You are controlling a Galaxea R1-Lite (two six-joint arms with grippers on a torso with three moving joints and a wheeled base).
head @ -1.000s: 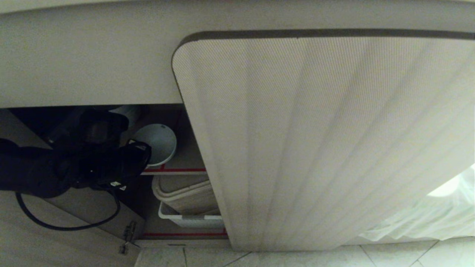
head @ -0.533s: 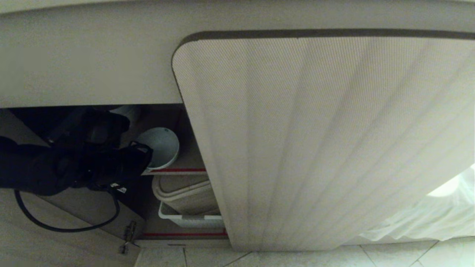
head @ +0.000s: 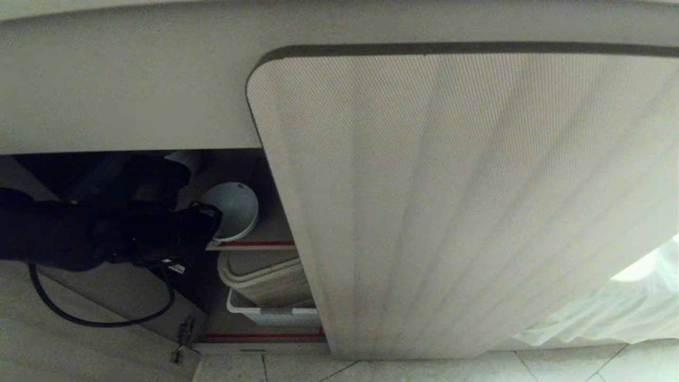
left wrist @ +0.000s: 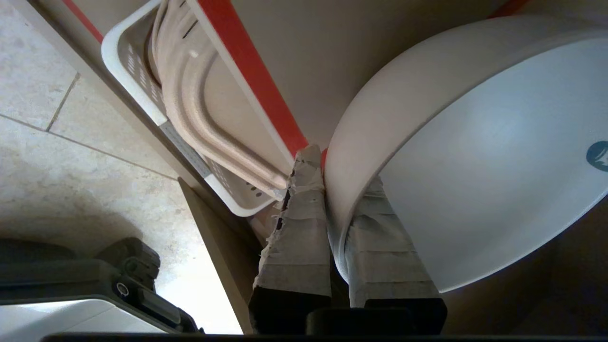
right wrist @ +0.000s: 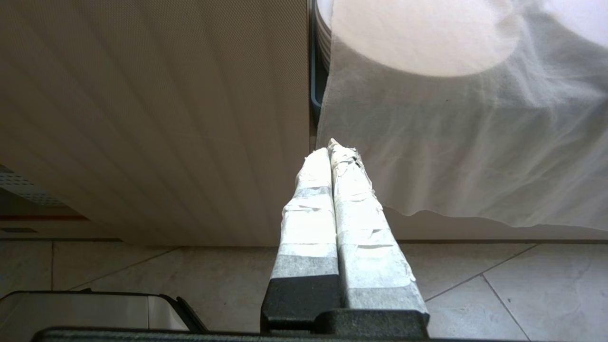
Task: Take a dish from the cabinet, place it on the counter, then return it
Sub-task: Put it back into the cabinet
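Inside the cabinet (head: 233, 159) we hold the dish (head: 233, 209) with our left hand (left wrist: 335, 204), its taped fingers (left wrist: 297, 237) pinching the near rim: one finger lies against the outer wall, the other inside the bowl. We see the dish tipped on its side rather than sitting flat, its open mouth facing out of the cabinet toward us and somewhat upward; being round, it has no long axis to speak of. A small dark mark (left wrist: 598, 156) shows on its inner wall, on the side far from the fingers. It hangs over the upper shelf (head: 270, 233), just behind that shelf's red tape edge (head: 254, 243); we cannot tell whether its underside touches the shelf. Below, on the lower shelf, a white basket (head: 270, 313) holds beige trays. The fluted door (head: 451, 212) to the right stands in front of the counter's edge. Our right hand (right wrist: 335, 156) hangs near that door and a pale cloth (right wrist: 451, 142), above the tiled floor (right wrist: 142, 270), its taped fingers pressed together on nothing.
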